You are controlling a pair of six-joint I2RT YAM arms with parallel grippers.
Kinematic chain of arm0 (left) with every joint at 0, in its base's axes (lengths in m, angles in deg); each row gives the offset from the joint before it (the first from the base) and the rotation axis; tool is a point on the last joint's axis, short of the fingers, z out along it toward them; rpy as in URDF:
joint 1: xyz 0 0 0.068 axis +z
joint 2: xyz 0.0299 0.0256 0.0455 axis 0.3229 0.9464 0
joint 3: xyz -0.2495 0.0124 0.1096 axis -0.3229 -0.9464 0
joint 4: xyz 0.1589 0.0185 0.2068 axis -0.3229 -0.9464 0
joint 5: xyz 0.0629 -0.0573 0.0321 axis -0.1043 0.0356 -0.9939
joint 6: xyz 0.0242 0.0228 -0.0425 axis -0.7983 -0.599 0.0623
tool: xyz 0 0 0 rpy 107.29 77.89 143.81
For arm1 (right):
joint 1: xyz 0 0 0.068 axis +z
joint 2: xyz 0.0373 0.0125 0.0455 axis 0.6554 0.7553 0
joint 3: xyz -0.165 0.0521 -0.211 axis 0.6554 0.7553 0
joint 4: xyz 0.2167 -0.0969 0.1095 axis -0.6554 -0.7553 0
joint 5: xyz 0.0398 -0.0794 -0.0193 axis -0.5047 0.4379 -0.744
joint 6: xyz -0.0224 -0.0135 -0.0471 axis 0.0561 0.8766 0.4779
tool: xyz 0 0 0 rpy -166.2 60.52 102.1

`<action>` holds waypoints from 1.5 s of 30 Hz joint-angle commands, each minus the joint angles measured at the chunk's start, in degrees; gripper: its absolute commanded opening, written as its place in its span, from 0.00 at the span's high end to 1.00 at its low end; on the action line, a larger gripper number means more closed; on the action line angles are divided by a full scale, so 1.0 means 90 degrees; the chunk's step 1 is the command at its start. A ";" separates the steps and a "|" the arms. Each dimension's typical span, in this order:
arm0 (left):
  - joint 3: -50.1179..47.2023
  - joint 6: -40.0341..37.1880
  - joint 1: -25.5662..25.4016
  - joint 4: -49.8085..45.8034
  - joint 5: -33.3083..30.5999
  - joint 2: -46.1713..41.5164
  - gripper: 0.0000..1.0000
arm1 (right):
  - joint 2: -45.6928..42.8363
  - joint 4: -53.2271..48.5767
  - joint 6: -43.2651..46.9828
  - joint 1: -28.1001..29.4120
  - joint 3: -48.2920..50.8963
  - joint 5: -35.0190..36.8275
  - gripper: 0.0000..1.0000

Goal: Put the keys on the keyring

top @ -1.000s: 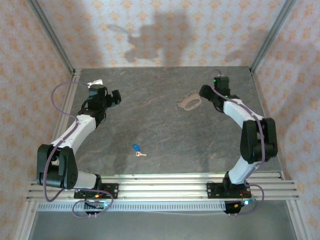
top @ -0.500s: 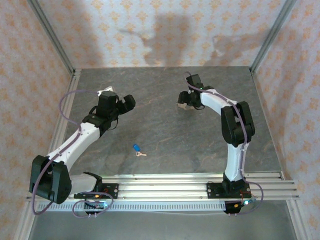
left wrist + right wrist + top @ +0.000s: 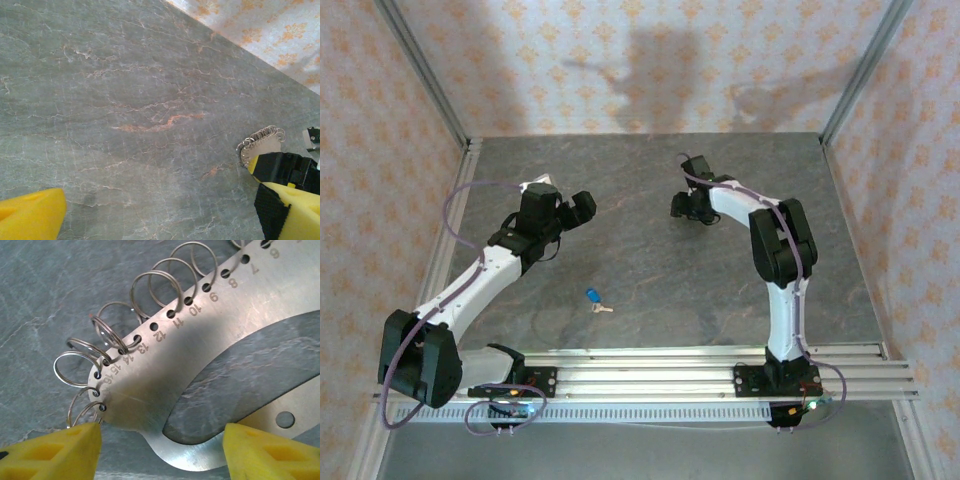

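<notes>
The key (image 3: 594,298) has a blue head and a short pale blade. It lies alone on the table at front centre, far from both grippers. The keyring (image 3: 165,340) is a flat pale metal oval with numbered holes along its rim and several wire rings through them. My right gripper (image 3: 160,445) hangs low over its rounded end, open, one yellow finger (image 3: 60,452) at each side, and covers it in the top view (image 3: 686,205). My left gripper (image 3: 582,207) is open over bare table, and the keyring's edge (image 3: 260,142) shows at the right of its view.
The grey stone-patterned table (image 3: 650,260) is walled by patterned panels at the back and sides. An aluminium rail (image 3: 650,370) with both arm bases runs along the near edge.
My right arm has swung left and brought its gripper down over the keyring, its jaws narrowing a little. My left arm has reached out to the right, still open.
</notes>
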 commanded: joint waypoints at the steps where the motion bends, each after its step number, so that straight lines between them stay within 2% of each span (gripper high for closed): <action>1: 0.0106 0.0005 -0.0062 -0.0009 0.0078 -0.0047 0.01 | 0.0179 -0.0460 0.0022 0.0317 -0.0105 0.0152 0.36; 12: 0.0110 -0.0079 -0.0066 -0.0035 0.0165 -0.0179 0.01 | 0.0222 -0.0551 -0.0434 0.1571 -0.0044 0.0028 0.37; 17: 0.0101 -0.0128 -0.0068 -0.0067 0.0198 -0.0280 0.01 | 0.0214 -0.0893 -0.0520 0.2226 -0.0617 0.0036 0.37; 23: 0.0026 -0.0171 -0.0065 -0.0182 0.0203 -0.0558 0.01 | -0.0131 -0.1130 -0.0537 0.2177 -0.1171 0.0671 0.35; 29: -0.0016 -0.0074 -0.0062 -0.0172 0.0222 -0.0752 0.01 | 0.0195 -0.1421 -0.0388 0.1796 -0.1500 0.0864 0.35; 37: -0.0007 0.0009 -0.0062 -0.0195 0.0261 -0.0748 0.01 | 0.0397 -0.1217 -0.0378 0.1591 -0.1068 0.0916 0.35; 45: -0.0003 0.0148 -0.0067 -0.0079 0.0377 -0.0531 0.01 | 0.0316 -0.0829 -0.0581 0.1593 -0.0502 0.0617 0.35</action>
